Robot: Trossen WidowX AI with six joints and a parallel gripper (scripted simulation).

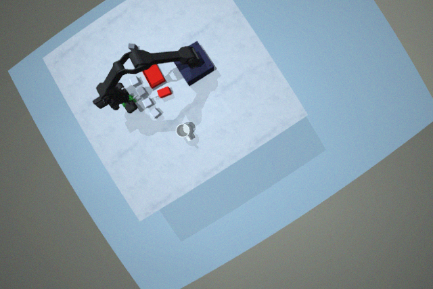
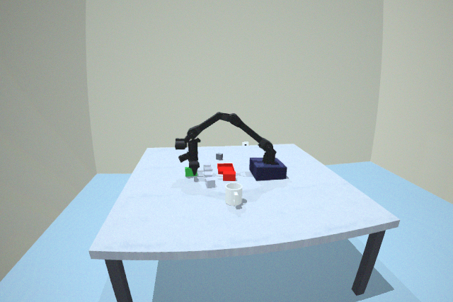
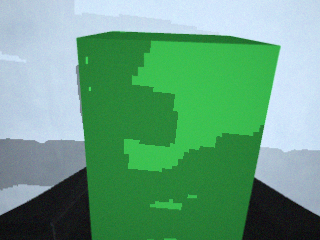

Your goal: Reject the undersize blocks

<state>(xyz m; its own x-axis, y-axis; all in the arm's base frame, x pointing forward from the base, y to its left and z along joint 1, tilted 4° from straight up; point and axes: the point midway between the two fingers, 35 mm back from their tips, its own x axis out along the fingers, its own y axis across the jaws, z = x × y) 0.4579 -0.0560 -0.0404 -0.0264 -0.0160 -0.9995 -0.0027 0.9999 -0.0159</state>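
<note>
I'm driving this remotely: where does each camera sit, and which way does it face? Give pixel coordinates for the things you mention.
Top: high overhead, looking down on the table (image 1: 223,97) (image 2: 241,225), turned askew; the whole arm (image 1: 164,57) (image 2: 248,129) shows.
Exterior: off the table's mug side, above table height, looking across at the far wall; the whole arm shows side-on.
Wrist: on the arm near the end effector, looking past its dark fingers at the green gauge (image 2: 189,172) (image 3: 175,115).
Shared: top and exterior both show the white mug (image 1: 177,130) (image 2: 232,195).
</note>
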